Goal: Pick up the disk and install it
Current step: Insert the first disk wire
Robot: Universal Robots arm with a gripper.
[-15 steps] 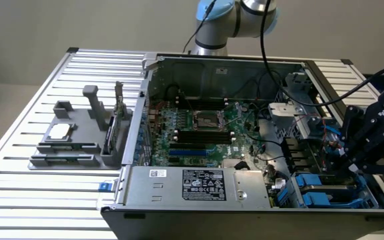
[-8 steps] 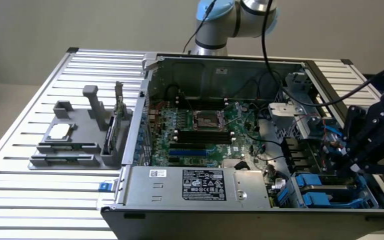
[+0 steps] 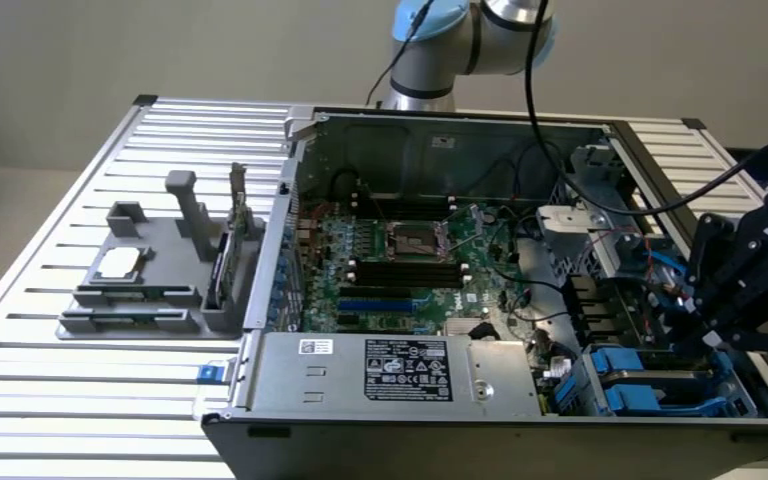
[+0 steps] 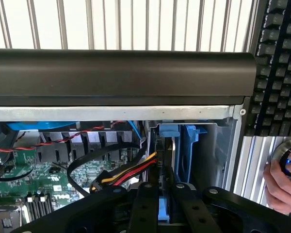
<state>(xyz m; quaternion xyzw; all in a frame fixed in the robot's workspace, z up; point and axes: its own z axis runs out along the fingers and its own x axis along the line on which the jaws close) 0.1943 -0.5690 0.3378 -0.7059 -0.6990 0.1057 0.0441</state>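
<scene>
Slatted aluminium table [image 3: 37, 330], open computer case [image 3: 491, 240]: at four o'clock, the gripper [image 3: 728, 320], jaws narrowed on the blue-framed disk [image 4: 163, 213], should keep it square to the drive bay [image 4: 184, 150].

The arm [image 3: 471, 40] has silver-grey tube segments and light blue joint caps, with a black cable running along it. Behind the fingers [image 4: 144, 206], the black gripper [image 3: 744, 290] carries white lettering; the fingers are black bars with round holes.
</scene>
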